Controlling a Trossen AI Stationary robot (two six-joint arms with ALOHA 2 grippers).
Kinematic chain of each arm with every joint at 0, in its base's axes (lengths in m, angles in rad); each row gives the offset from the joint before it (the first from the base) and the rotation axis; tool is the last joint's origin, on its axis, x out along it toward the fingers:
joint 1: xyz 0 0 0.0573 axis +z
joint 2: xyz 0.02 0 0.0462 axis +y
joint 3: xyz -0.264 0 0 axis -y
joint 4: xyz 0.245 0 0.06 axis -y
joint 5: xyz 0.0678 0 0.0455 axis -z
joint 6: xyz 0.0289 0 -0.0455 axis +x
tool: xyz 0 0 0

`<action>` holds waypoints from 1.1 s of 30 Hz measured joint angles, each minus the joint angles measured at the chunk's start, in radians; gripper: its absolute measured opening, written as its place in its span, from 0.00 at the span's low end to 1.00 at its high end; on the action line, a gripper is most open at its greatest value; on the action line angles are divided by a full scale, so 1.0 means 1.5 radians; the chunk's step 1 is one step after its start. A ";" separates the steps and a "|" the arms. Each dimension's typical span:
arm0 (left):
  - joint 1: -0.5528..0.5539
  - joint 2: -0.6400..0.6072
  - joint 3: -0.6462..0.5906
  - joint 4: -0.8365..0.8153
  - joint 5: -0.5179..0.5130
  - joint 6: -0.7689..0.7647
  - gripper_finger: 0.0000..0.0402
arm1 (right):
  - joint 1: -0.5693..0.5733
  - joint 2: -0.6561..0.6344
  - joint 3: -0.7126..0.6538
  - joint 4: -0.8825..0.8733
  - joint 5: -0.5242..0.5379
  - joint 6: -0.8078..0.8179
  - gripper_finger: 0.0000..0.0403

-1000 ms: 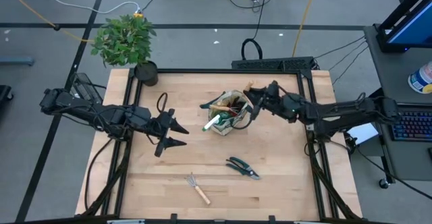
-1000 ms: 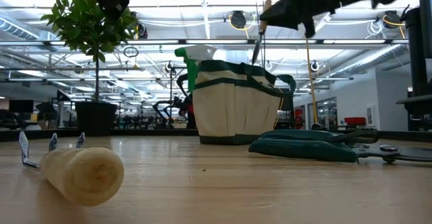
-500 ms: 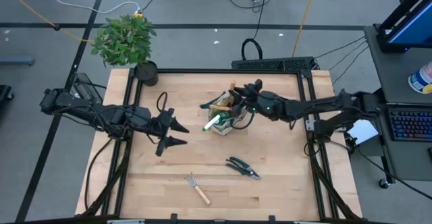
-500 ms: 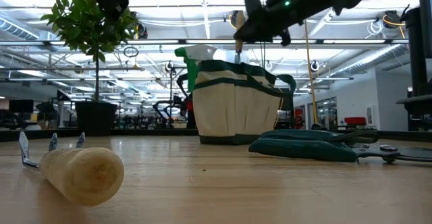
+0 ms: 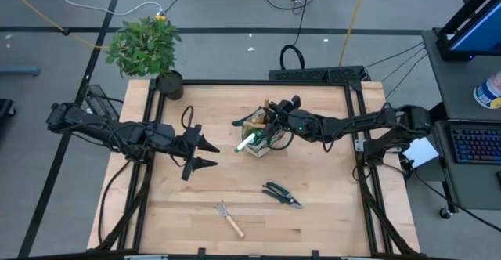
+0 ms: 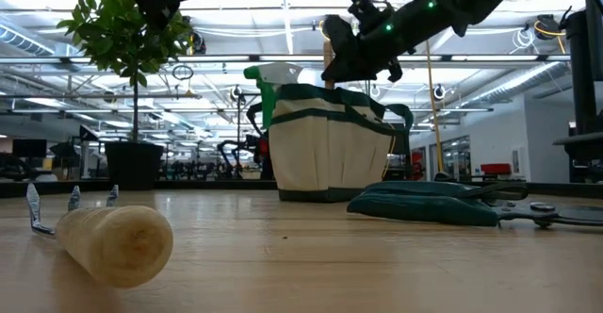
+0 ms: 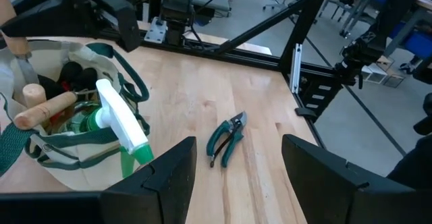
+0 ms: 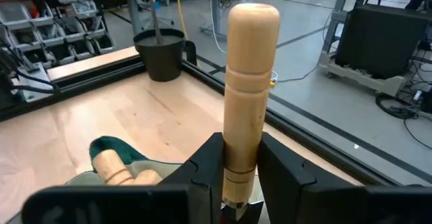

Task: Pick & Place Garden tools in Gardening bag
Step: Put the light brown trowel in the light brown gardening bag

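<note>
Two right gripper (image 8: pixel 233 183) fingers clamp a wooden-handled tool (image 8: pixel 248 82) over the gardening bag (image 5: pixel 262 135); left gripper (image 5: pixel 205 155) gapes empty.

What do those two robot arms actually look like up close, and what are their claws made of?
Both arms are dark, nearly black, built of slim jointed segments with black cables looping alongside. The left gripper ends in two pointed, wedge-shaped black fingers, matte and angular like moulded plastic, though the material cannot be confirmed. The right gripper has the same two dark fingers, and small green lights glow on that arm's wrist.
</note>
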 joint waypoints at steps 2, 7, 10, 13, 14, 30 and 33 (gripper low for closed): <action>0.000 0.000 0.000 0.000 0.000 0.000 0.56 | 0.000 0.003 0.000 -0.003 0.000 0.000 0.17; 0.000 0.000 0.000 0.000 0.000 0.000 0.56 | -0.002 0.011 0.000 0.006 0.000 -0.009 0.17; 0.000 0.000 0.000 0.000 0.000 0.000 0.56 | -0.008 0.022 -0.001 0.004 -0.003 -0.003 0.18; 0.000 0.000 0.000 0.001 0.000 -0.001 0.56 | -0.008 0.036 0.000 0.006 -0.003 0.008 0.19; 0.000 0.000 0.000 0.001 0.000 -0.005 0.56 | -0.008 0.039 -0.001 0.004 -0.004 0.006 0.19; 0.000 0.000 0.000 0.000 0.001 -0.012 0.56 | -0.008 0.044 -0.001 0.018 -0.005 -0.017 0.39; 0.000 0.000 0.000 0.000 0.000 -0.011 0.56 | -0.008 0.044 -0.001 0.019 -0.004 -0.017 0.44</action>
